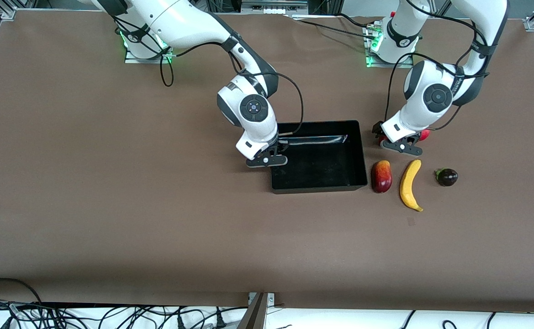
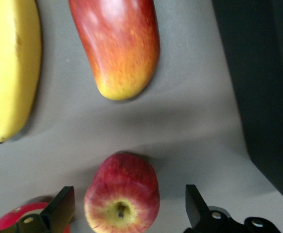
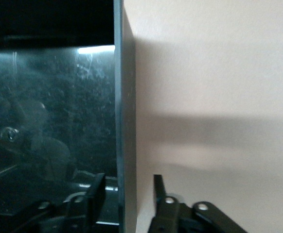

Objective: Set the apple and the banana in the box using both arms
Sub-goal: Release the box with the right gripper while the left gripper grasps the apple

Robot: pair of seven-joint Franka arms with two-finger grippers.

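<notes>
The apple (image 2: pixel 122 194), red with yellow streaks and a stem dimple, sits on the table between the open fingers of my left gripper (image 2: pixel 128 208), which do not touch it. In the front view my left gripper (image 1: pixel 401 144) hides the apple. The yellow banana (image 1: pixel 410 185) lies nearer the front camera; it also shows in the left wrist view (image 2: pixel 10 68). The black box (image 1: pixel 363 155) stands mid-table. My right gripper (image 1: pixel 267 160) is open, with its fingers astride the box wall (image 3: pixel 124 121) at the right arm's end, one finger inside and one outside.
A red-orange mango (image 1: pixel 382 176) lies between the box and the banana. A round red fruit (image 1: pixel 425 135) sits beside my left gripper, toward the left arm's end. A dark purple fruit (image 1: pixel 447 177) lies beside the banana, toward the left arm's end.
</notes>
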